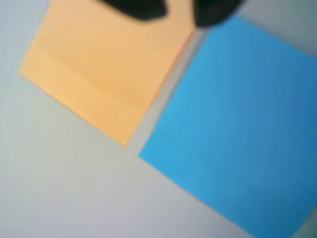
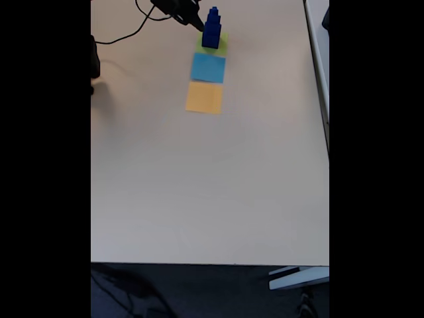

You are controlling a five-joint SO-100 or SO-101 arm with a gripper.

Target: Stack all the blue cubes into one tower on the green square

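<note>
In the fixed view, the blue cubes (image 2: 212,30) stand stacked as one tapering tower on the green square (image 2: 221,45) at the far end of the table. My gripper (image 2: 197,24) hovers just left of the tower, close to it; contact cannot be judged. In the wrist view, my gripper (image 1: 179,15) shows as two blurred dark fingertips (image 1: 136,7) at the top edge. They stand apart with nothing between them.
A flat light-blue square (image 2: 208,67) (image 1: 237,124) and a flat orange square (image 2: 204,97) (image 1: 99,69) lie in a row in front of the green one. A black cable (image 2: 126,34) runs across the far left. The pale table (image 2: 212,185) extends toward the near edge.
</note>
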